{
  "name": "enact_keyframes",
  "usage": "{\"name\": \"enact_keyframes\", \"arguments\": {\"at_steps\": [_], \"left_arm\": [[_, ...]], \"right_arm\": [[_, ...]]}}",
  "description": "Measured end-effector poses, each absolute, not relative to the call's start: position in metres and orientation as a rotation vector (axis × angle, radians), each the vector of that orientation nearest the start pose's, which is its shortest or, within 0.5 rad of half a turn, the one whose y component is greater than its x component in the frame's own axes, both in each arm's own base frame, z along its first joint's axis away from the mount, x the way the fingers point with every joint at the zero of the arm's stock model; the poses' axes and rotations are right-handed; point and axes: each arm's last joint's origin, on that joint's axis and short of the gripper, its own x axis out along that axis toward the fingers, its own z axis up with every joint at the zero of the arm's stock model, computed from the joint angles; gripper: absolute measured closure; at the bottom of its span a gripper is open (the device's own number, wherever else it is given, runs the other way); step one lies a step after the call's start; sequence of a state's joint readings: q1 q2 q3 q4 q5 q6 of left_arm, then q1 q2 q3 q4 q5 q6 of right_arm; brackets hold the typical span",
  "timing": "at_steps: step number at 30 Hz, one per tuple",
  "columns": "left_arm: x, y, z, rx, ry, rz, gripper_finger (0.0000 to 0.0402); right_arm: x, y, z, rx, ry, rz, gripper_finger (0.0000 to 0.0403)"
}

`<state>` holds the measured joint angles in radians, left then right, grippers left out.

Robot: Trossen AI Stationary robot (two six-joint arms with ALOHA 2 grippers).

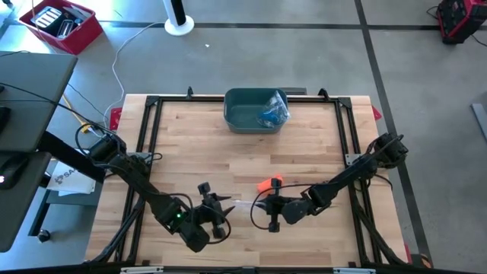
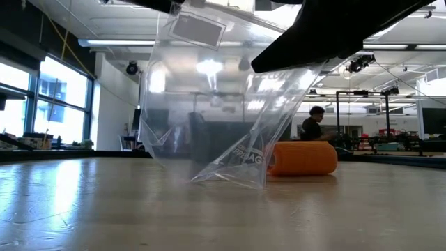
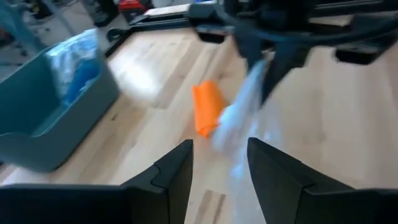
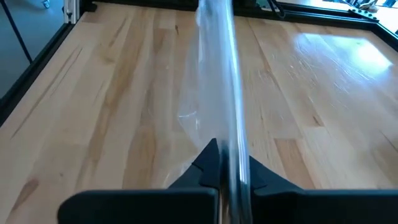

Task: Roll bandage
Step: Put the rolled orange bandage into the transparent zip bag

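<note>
High view shows the right gripper [image 1: 275, 205] low over the near part of the pale wooden worktop [image 1: 183, 144], its fingers pressed together on the edge of a clear plastic zip bag [image 1: 242, 204]. The right wrist view confirms that pinch: the bag's edge runs straight up from between the two closed fingers. The left gripper [image 1: 215, 207] sits just across from it, fingers spread and apart from the bag, which spans the gap between the two grippers.

The task's thing, a short orange roll of bandage [image 1: 269, 183], lies on the worktop just beyond the right gripper and close beside the bag. In the low view the orange roll [image 2: 302, 158] rests on its side behind the bag's lower corner [image 2: 230, 174], which touches the wood while the rest hangs lifted. The left wrist view shows the roll [image 3: 206, 108] ahead of the spread fingers [image 3: 176, 171], touched by neither gripper.

A teal plastic bin [image 1: 255, 111] with blue-and-clear packets in it stands well beyond both grippers at the far edge.

As for progress, the bandage looks already wound into a roll and seems to lie outside the bag, though the pictures do not settle that. Judging from this, what remains is handling the bag and roll, perhaps packing or clearing away.
</note>
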<state>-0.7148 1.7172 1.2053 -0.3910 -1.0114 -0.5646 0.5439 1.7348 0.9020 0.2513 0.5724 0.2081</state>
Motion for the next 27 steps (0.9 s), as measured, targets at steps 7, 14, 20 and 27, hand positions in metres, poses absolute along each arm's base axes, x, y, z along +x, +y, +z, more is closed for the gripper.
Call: {"name": "enact_keyframes", "arguments": {"at_steps": [7,14,20,27], "left_arm": [[0.2905,-0.2159,0.2382,0.134,0.436,0.373,0.0255],[0.2902,-0.2179,0.2373,0.127,0.466,0.319,0.0285],[0.2893,-0.2131,0.2338,0.129,0.498,0.343,0.0323],[0.2911,-0.2152,0.2363,0.15,0.48,0.322,0.0383]], "right_arm": [[0.307,0.1674,0.1725,-0.111,0.486,-0.077,0.0403],[0.3064,0.1684,0.1725,-0.112,0.486,-0.073,0.0403],[0.3065,0.1682,0.1725,-0.112,0.486,-0.073,0.0403],[0.3065,0.1682,0.1726,-0.112,0.486,-0.073,0.0403]]}}
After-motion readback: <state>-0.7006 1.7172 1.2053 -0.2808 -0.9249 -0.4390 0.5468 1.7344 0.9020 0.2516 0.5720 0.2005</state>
